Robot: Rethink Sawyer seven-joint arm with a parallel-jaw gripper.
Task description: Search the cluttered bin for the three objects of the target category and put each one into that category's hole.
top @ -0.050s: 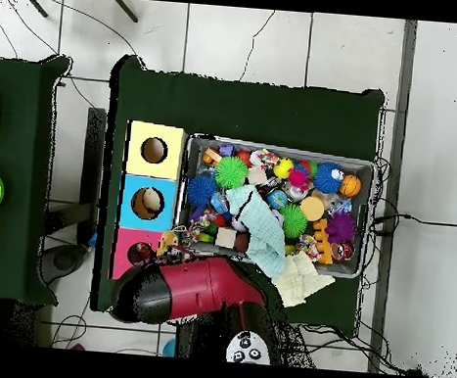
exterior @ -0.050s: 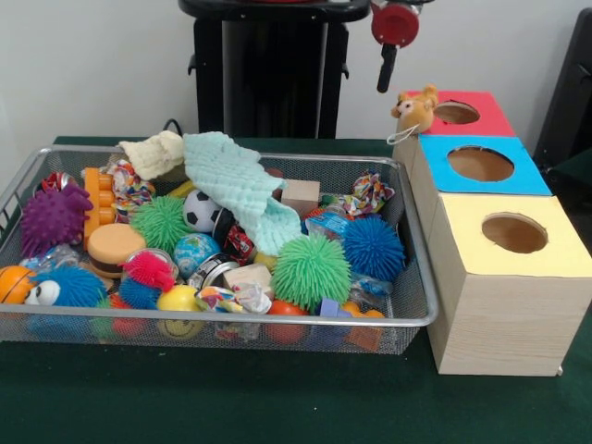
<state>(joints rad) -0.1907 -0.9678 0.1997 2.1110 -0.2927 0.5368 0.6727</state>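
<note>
Apparently mid-placing: plush toy (exterior @ -0.050s: pixel 415 110) sits beside red hole (exterior @ -0.050s: pixel 456 113); gripper (exterior @ -0.050s: pixel 386 69) state indiscernible. Next, nudge it in.

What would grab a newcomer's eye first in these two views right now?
Probably the wire bin crammed with bright toys, a pale teal cloth draped over the heap's middle. Beside it stand three boxes with round holes, topped yellow, blue and red. A small plush animal perches at the red box's edge.
</note>
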